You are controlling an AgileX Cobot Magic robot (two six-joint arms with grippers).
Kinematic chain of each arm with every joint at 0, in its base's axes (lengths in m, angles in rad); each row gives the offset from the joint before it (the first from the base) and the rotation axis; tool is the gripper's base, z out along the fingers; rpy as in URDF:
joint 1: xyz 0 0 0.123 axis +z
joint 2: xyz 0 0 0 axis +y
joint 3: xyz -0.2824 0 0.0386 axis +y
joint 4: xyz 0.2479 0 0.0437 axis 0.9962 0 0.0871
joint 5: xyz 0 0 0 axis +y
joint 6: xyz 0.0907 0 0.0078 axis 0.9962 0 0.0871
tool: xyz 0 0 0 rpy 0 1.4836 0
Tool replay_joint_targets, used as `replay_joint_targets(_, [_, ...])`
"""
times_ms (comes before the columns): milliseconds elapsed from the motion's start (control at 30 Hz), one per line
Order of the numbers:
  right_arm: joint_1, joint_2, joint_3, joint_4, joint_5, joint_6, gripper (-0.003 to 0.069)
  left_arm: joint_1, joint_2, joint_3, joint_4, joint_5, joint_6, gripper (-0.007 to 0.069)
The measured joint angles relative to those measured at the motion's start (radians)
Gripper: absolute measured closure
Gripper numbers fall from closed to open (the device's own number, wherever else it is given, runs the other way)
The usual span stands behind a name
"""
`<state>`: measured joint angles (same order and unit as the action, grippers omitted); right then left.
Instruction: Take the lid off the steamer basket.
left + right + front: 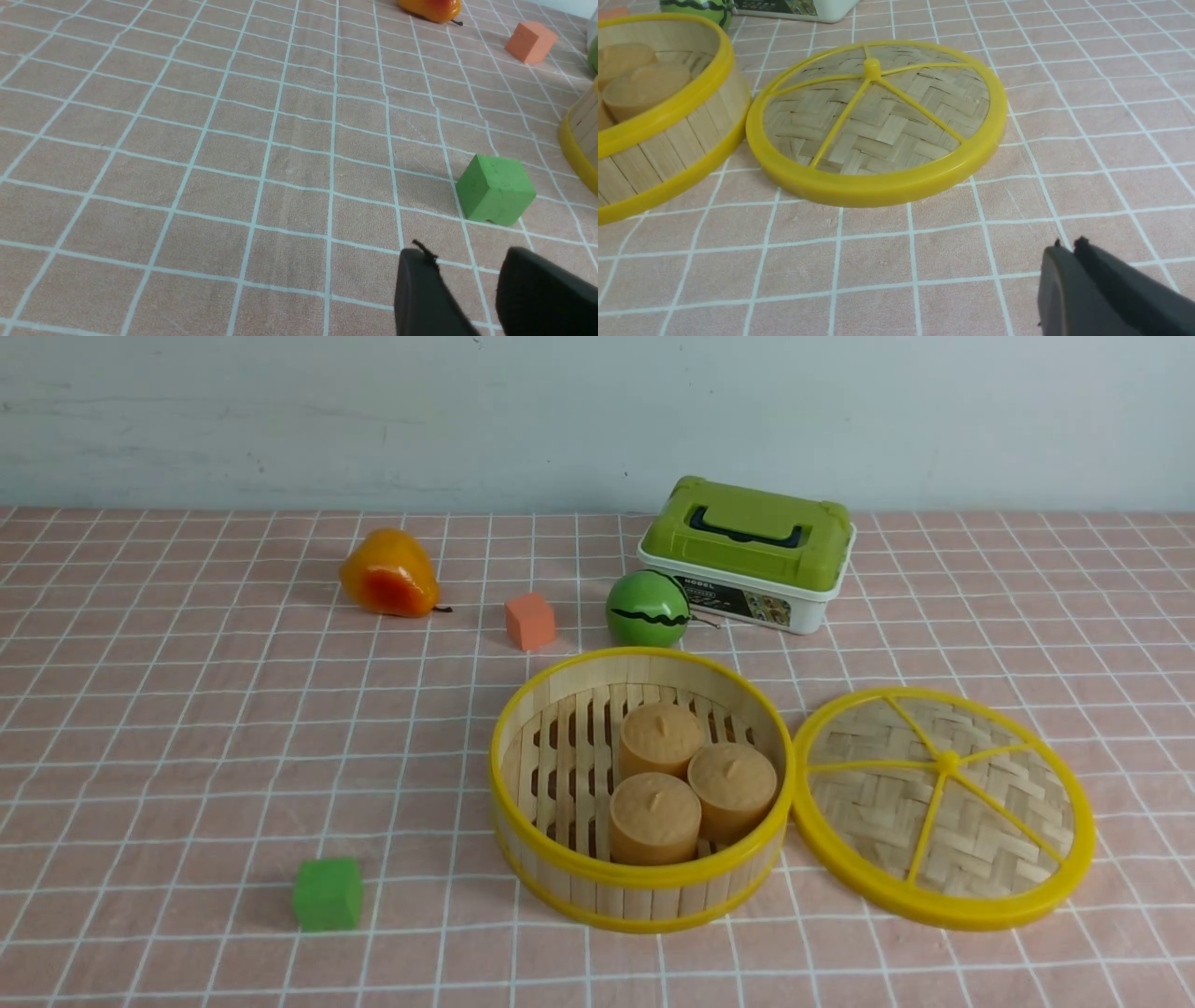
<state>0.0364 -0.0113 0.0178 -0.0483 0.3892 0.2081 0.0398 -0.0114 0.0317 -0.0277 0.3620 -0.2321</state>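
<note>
One lid [943, 808] lies beside the basket [644, 790]; left fingers [416, 289] apart, right fingers [1057, 289] closed, both cropped.

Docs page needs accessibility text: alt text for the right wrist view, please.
Round woven bamboo lid with yellow rim, spokes and centre knob lies flat on a pink checked cloth, beside the open steamer basket, which holds pale brown buns. The right claw, shut and holding nothing, shows at the near edge.
</note>
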Motion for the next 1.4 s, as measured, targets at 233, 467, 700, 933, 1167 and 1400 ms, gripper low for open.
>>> replay_joint_targets(233, [0.0, 0.0, 0.0, 0.0, 0.0, 0.0, 0.065, 0.0, 0.0, 0.0, 0.0, 0.0, 0.0, 0.0385])
replay_joint_targets(467, [0.0, 0.0, 0.0, 0.0, 0.0, 0.0, 0.0643, 0.0, 0.0, 0.0, 0.0, 0.0, 0.0, 0.0385])
replay_joint_targets(700, [0.0, 0.0, 0.0, 0.0, 0.0, 0.0, 0.0634, 0.0, 0.0, 0.0, 0.0, 0.0, 0.0, 0.0385])
replay_joint_targets(933, [0.0, 0.0, 0.0, 0.0, 0.0, 0.0, 0.0624, 0.0, 0.0, 0.0, 0.0, 0.0, 0.0, 0.0385])
replay_joint_targets(1167, [0.0, 0.0, 0.0, -0.001, 0.0, 0.0, 0.0614, 0.0, 0.0, 0.0, 0.0, 0.0, 0.0, 0.0385])
replay_joint_targets(1400, [0.0, 0.0, 0.0, -0.001, 0.0, 0.0, 0.0602, 0.0, 0.0, 0.0, 0.0, 0.0, 0.0, 0.0385])
